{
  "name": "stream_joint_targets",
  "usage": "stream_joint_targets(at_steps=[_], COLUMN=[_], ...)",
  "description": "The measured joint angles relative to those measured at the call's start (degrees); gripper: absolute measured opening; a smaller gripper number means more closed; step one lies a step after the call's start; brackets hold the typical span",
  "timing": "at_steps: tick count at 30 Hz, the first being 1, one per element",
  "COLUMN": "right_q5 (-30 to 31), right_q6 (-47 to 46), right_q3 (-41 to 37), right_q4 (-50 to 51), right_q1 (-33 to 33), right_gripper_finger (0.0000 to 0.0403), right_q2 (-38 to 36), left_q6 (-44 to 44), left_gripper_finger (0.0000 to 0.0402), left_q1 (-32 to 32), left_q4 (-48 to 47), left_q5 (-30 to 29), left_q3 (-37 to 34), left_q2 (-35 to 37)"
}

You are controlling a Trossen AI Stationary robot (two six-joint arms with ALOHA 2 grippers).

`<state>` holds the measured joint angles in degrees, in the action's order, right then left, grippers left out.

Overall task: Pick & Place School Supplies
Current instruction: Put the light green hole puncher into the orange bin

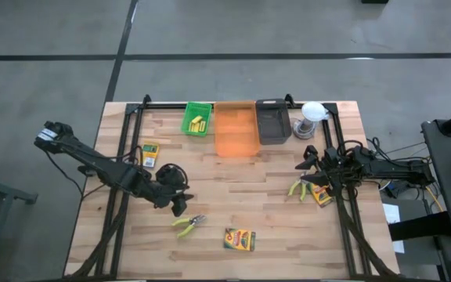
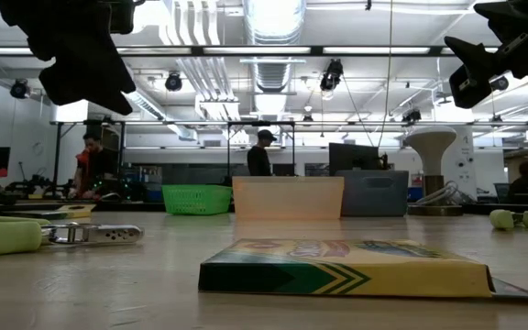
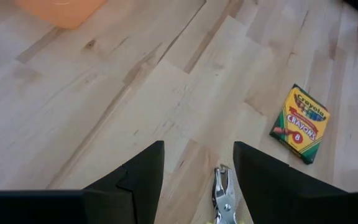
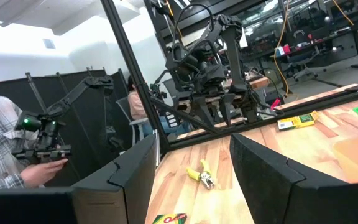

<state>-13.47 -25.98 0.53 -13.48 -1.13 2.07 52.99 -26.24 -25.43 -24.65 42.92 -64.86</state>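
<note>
Near the bench's front edge, a yellow-handled plier-like tool [image 1: 188, 225] is lying flat on the wood, its metal nose [image 3: 224, 193] showing between the left gripper's [image 1: 177, 205] dark fingers [image 3: 138, 180]. Those fingers are standing spread apart with nothing between them, the gripper hanging well above the table and a little behind the tool. A crayon box [image 1: 239, 239] is lying close to the front edge, just beside that tool toward the right; its yellow face and green edge are also showing in the left wrist view [image 3: 299, 123]. A second crayon box [image 1: 149, 153] is resting near the bench's left edge. At the right edge, a second plier-like tool [image 1: 297, 188] and another crayon box [image 1: 320, 194] are lying together, with the right gripper [image 1: 308, 159] hovering just behind them, its fingers [image 4: 263, 168] parted and holding nothing. Along the back edge a green tray [image 1: 197, 119] is holding short yellow blocks [image 1: 196, 122], with an orange tray [image 1: 236, 129], a black tray [image 1: 272, 121] and a white round object [image 1: 312, 114] lined up to its right.
</note>
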Motion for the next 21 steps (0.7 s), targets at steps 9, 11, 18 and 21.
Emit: stream_joint_targets(at_steps=[9,11,18,21], right_q5=[0.0,0.0,0.0,0.0], right_q6=[0.0,0.0,0.0,0.0], right_q3=[0.0,0.0,0.0,0.0], right_q4=[0.0,0.0,0.0,0.0], right_q1=[0.0,0.0,0.0,0.0], right_gripper_finger=[0.0201,0.0201,0.0201,0.0201], right_q2=[0.0,0.0,0.0,0.0], left_q6=[0.0,0.0,-0.2,-0.3], left_gripper_finger=[0.0197,0.0197,0.0197,0.0197], left_q1=[0.0,0.0,0.0,0.0], left_q4=[1.4,1.5,2.2,2.6], left_q5=[-0.4,-0.4,-0.5,-0.5], left_q3=[0.0,0.0,0.0,0.0], left_q2=[0.0,0.0,0.0,0.0])
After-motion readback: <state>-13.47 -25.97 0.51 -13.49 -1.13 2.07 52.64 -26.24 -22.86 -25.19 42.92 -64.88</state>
